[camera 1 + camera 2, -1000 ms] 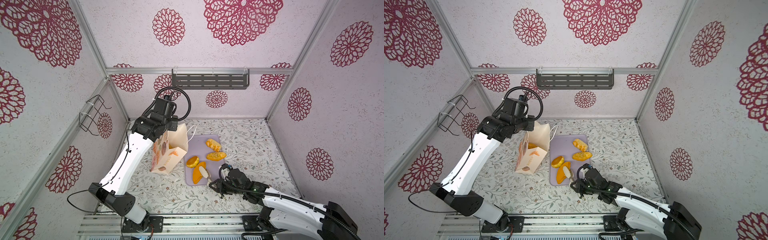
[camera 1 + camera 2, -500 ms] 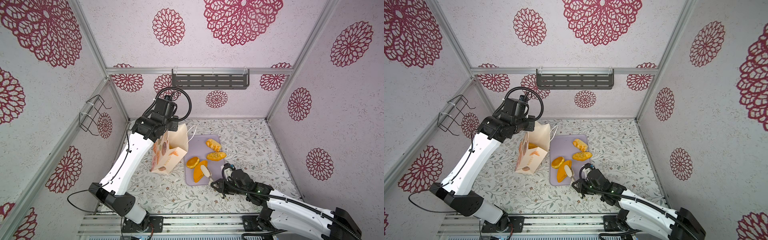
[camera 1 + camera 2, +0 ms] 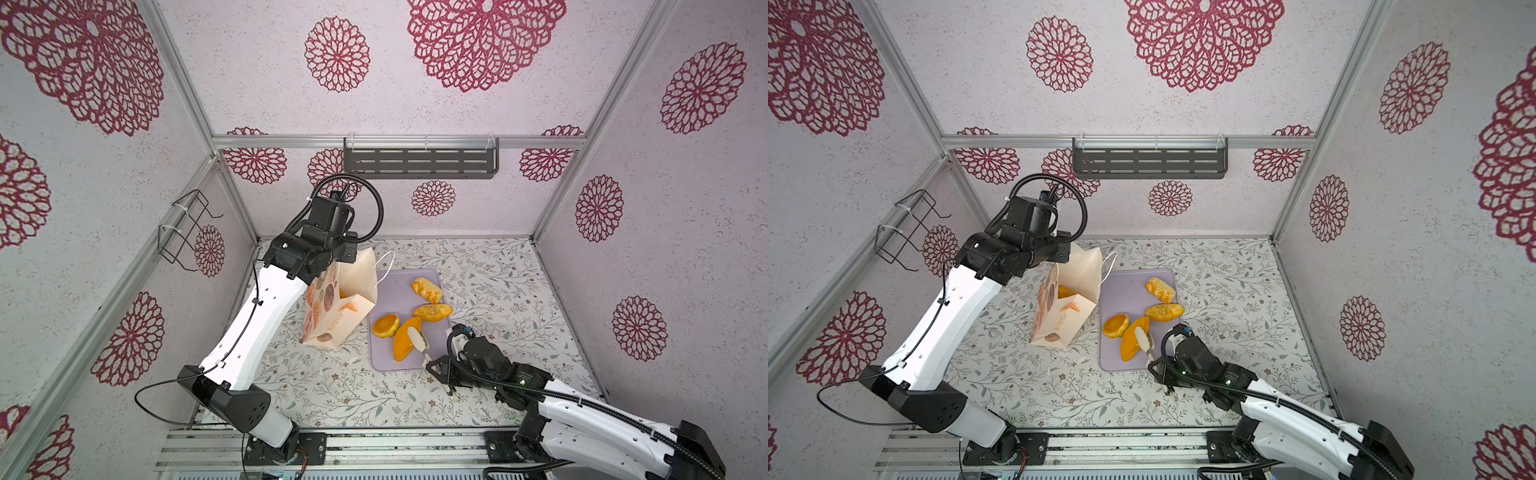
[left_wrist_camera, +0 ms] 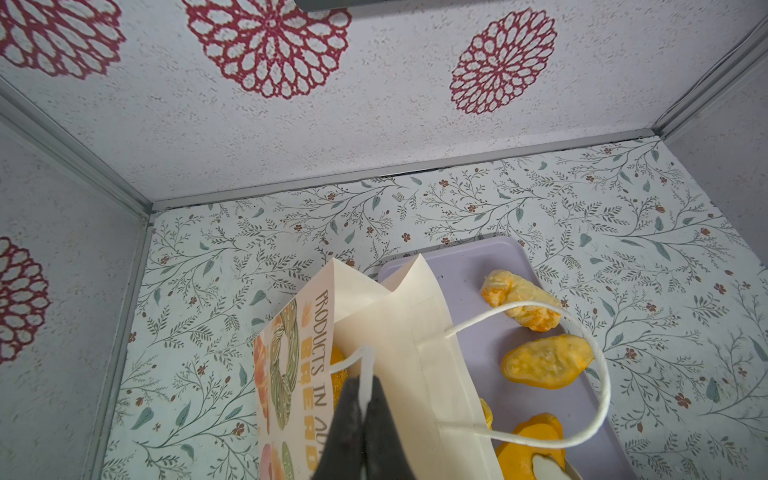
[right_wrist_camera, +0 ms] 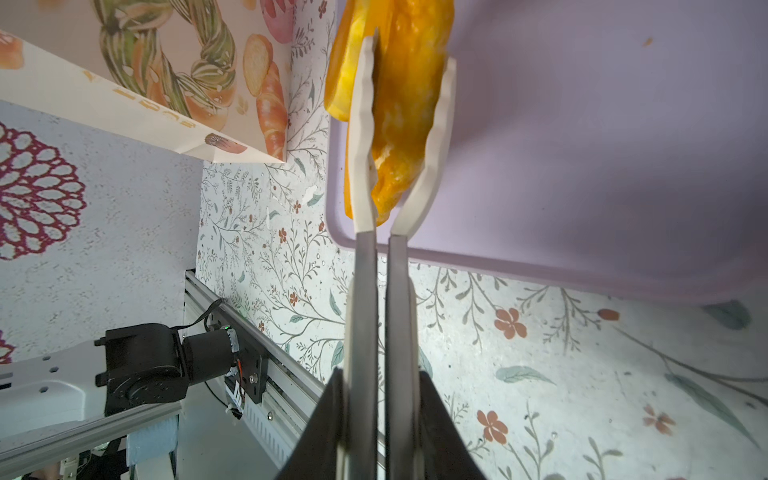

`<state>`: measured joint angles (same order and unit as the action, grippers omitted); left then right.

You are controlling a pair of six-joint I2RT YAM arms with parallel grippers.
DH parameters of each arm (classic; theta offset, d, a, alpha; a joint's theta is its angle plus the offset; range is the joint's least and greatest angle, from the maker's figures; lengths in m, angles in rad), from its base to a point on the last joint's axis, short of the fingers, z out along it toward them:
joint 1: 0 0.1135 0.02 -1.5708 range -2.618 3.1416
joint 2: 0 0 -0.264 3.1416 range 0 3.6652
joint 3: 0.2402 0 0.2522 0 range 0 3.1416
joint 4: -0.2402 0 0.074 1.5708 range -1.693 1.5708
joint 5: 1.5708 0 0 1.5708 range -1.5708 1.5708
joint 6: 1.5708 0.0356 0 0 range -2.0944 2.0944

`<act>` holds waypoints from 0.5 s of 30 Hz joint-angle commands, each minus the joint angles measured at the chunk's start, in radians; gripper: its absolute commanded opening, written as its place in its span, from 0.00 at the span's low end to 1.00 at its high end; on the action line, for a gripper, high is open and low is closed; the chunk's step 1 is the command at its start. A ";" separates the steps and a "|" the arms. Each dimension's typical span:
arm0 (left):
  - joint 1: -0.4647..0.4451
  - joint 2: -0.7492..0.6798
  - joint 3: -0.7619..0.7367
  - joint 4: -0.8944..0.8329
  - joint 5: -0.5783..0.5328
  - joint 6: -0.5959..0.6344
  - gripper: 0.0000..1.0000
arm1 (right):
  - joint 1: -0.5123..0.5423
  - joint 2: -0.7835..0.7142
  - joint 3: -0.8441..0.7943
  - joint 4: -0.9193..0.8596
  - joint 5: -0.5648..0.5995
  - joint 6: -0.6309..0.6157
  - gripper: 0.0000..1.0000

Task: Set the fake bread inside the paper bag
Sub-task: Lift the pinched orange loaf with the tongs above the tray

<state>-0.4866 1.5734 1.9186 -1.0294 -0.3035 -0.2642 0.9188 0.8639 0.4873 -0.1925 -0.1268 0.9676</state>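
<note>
Our left gripper [image 4: 365, 388] is pressed together on one white cord handle [image 4: 365, 363] of the paper bag [image 3: 332, 320], holding its mouth up. In both top views the bag stands at 9 o'clock of the lilac tray [image 3: 395, 291], with one orange piece [image 3: 1065, 292] showing inside. Our right gripper [image 5: 380, 382] is clamped on a pair of tongs [image 5: 366, 291], whose white tips pinch the smooth orange loaf [image 3: 402, 347] at the tray's 6 o'clock end. We cannot tell whether the loaf is clear of the tray.

We judge this hold risky. The tips squeeze a long loaf across its narrow edges, so it may swivel or slide out on the way toward 10 o'clock. The round bun [image 3: 385, 325] sits right against it and could be dragged along. The bag's free handle [image 4: 604, 382] loops over the tray, where the tongs might snag it. A knock on the rim could topple a bag hung by one cord. A twisted roll [image 3: 427, 289] and a flat oval piece [image 3: 433, 311] wait toward 1 o'clock.
</note>
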 commanded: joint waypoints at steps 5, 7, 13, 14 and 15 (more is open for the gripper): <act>-0.010 0.001 0.015 0.018 0.004 -0.007 0.00 | -0.016 -0.037 0.106 -0.043 0.064 -0.084 0.00; -0.010 0.000 0.013 0.019 0.006 -0.009 0.00 | -0.022 -0.041 0.123 -0.059 0.072 -0.095 0.00; -0.011 -0.003 0.010 0.021 0.014 -0.017 0.00 | -0.042 -0.064 0.158 -0.062 0.097 -0.111 0.00; -0.011 -0.005 0.004 0.022 0.014 -0.021 0.00 | -0.045 -0.069 0.165 -0.062 0.103 -0.116 0.00; -0.012 -0.009 -0.006 0.026 0.014 -0.023 0.00 | -0.047 -0.072 0.170 -0.061 0.111 -0.118 0.00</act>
<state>-0.4866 1.5734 1.9182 -1.0294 -0.2996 -0.2771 0.8814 0.8242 0.6071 -0.2916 -0.0616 0.8852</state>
